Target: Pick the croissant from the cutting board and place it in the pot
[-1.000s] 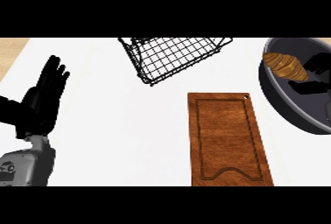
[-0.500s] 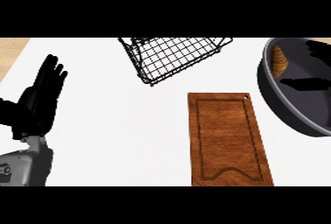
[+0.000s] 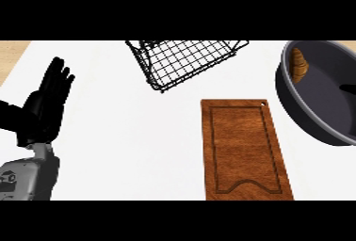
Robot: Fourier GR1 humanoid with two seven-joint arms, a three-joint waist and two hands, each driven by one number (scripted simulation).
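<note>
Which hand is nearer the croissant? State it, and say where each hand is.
Right. Only a dark fingertip of the right hand shows, at the view's right edge over the pot, just right of the croissant. The left hand rests open at the far left, across the counter.

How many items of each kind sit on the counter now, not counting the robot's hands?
Croissant: 1, lying inside the pot
Pot: 1
Cutting board: 1
Wire basket: 1
Total: 4
</note>
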